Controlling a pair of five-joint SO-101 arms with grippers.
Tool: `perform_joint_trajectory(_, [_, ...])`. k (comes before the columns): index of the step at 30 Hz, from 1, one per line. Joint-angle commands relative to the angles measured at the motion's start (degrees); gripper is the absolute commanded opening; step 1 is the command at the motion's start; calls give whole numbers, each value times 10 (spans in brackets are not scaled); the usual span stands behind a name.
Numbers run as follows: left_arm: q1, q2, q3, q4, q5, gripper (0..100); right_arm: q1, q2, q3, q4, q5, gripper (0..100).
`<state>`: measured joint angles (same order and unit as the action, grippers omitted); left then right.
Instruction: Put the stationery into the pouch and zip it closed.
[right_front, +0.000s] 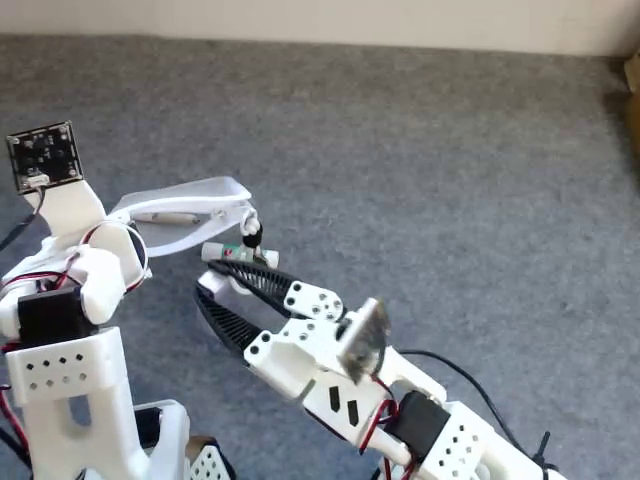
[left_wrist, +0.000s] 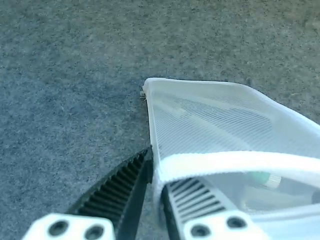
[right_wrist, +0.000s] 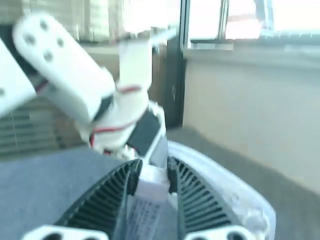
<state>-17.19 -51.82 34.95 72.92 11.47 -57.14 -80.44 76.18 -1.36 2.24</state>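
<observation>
Nearest, right gripper (right_front: 207, 277) (right_wrist: 151, 172): black ribbed fingers at a narrow gap, closed around a stick. It sits on the end of the white right arm (right_front: 400, 400), which enters from the near edge of the high view.
held stick: white cylindrical stick with a printed label (right_front: 225, 252) (right_wrist: 147, 187), pinched near one end between both fingers. It lies just beside the near edge of the pouch. Cannot tell whether its far tip is inside the opening.
pouch: translucent white mesh pouch (right_front: 200, 190) (left_wrist: 210, 120) (right_wrist: 225, 175), mouth lifted and held open, body sagging onto the carpet. It lies between the two arms, just beyond the right gripper.
left gripper (left_wrist: 154, 170): black ribbed fingers pressed together on the pouch's thick white rim at one corner, mesh wall caught between them.
green-banded item (left_wrist: 265, 178): small pale piece with a green band, seen through the mesh. Cannot tell whether it is inside the pouch or behind it.
left arm (right_front: 70, 290) (right_wrist: 75, 85): white, with red and black wiring, standing at the side of the pouch.
carpet (right_front: 450, 180) (left_wrist: 65, 90): grey, short pile, under everything.
wall (right_front: 350, 20): pale strip along the far edge of the carpet.
window (right_wrist: 250, 20): bright, in the room beyond the left arm.
</observation>
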Motion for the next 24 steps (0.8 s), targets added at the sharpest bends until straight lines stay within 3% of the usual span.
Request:
perform_joint_trajectory(1, [14, -10, -4, -11, -4, 8, -4, -14, -11, -87, -2, 5])
perform_joint_trajectory(16, [13, -10, -4, -11, -3, 8, 26, -1, -36, -195, -3, 5])
perform_joint_trajectory(24, [13, -10, -4, -11, -3, 8, 27, 204, -99, -329, -2, 5])
